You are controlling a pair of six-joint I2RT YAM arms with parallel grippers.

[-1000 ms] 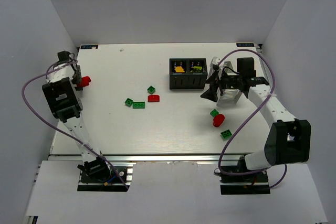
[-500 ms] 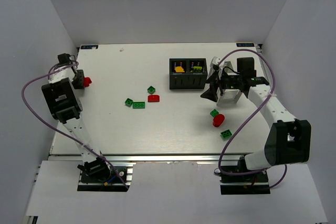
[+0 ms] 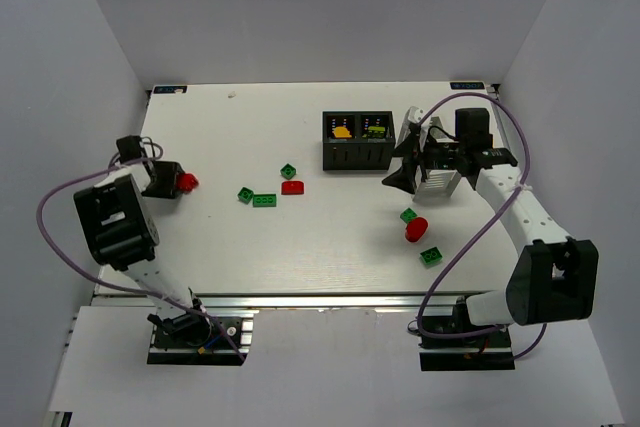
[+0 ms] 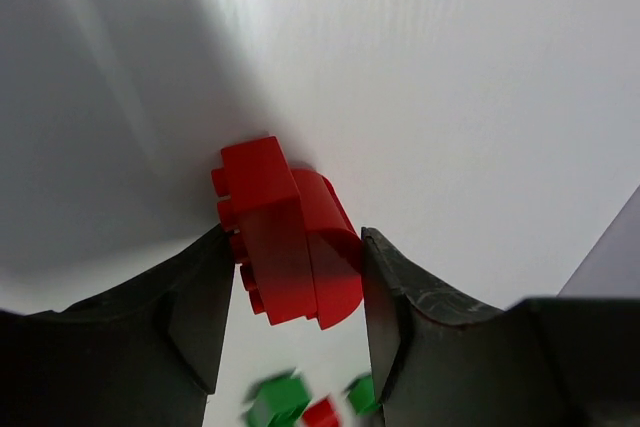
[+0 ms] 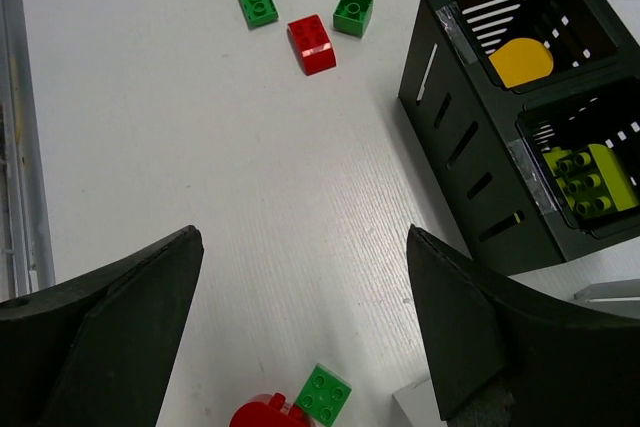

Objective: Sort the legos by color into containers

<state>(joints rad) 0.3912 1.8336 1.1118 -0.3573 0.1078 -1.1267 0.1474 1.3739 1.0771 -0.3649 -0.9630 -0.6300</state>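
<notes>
our left jaws grasp a red rounded brick [image 4: 272, 209] near the left edge of the worktop [image 3: 300, 247]; our right jaws hang spread wide, gripping nothing, beside the black box [image 5: 470, 152].

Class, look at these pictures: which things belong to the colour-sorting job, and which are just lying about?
Belong to the job: held red brick in the left gripper; loose green bricks; loose red bricks; black box; white basket.
Lying about: white speck near the far edge; corner labels.
</notes>
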